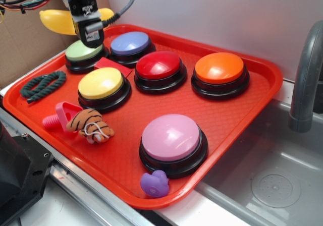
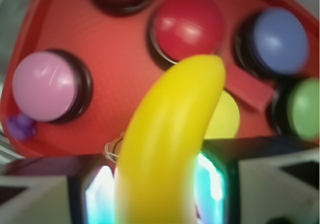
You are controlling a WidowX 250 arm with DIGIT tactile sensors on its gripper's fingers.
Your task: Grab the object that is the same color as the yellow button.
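Note:
My gripper hangs above the back left corner of the red tray, shut on the yellow toy banana, which sticks out to both sides of it. In the wrist view the banana fills the middle, pinched between the two fingers, its tip pointing toward the red button. The yellow button sits on the tray left of the middle, below and right of the gripper; the banana hides most of the yellow button in the wrist view.
The tray also carries green, blue, red, orange and pink buttons, a tiger toy, a pink screw, a purple duck and a green rope. A sink and faucet lie right.

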